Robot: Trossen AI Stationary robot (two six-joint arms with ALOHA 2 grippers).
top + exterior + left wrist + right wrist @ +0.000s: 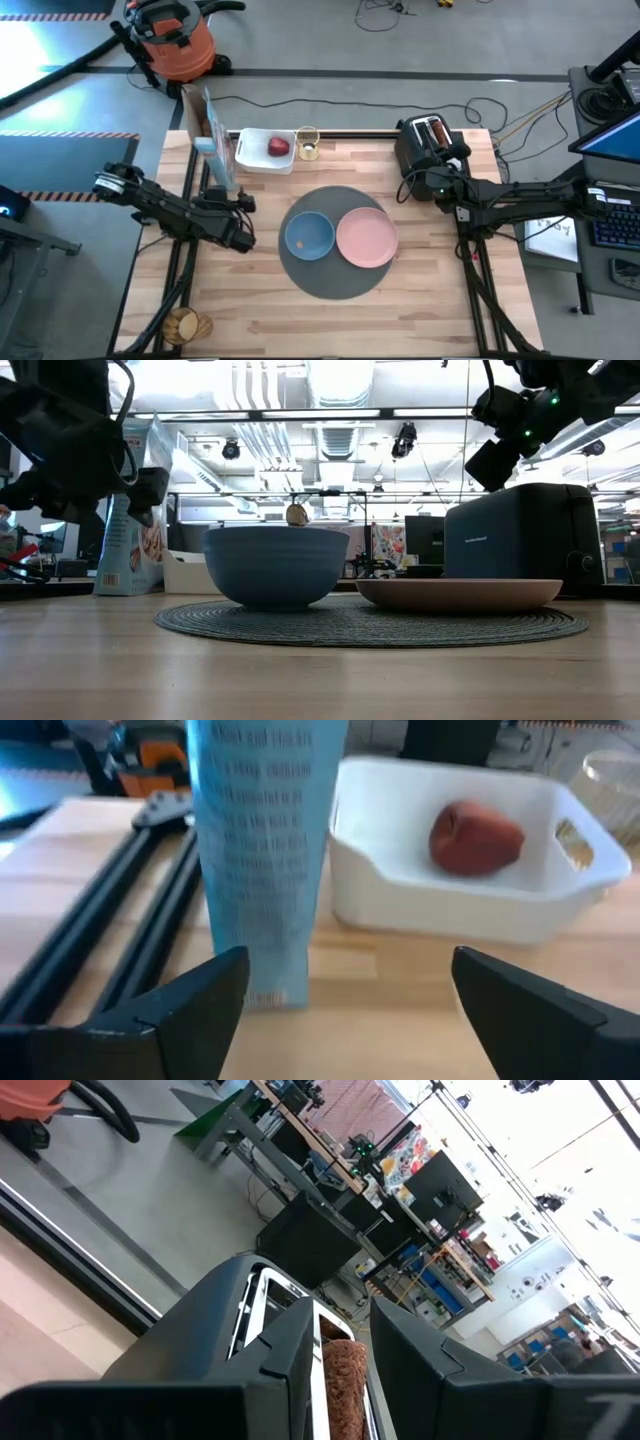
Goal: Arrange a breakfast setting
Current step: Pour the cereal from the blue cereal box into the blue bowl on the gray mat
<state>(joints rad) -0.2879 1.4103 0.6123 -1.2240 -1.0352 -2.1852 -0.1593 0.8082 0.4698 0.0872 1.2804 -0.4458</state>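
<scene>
Toast slice (343, 1385) half sunk in toaster (215, 1345) slot, lower part hidden; cereal box (262, 850) cut off above.

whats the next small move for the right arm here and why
Probably lift straight up. The right gripper looks closed on the toast slice, which still sits in the slot of the black toaster, while the pink plate on the mat lies bare. The left gripper moves, open, near the blue box.
</scene>
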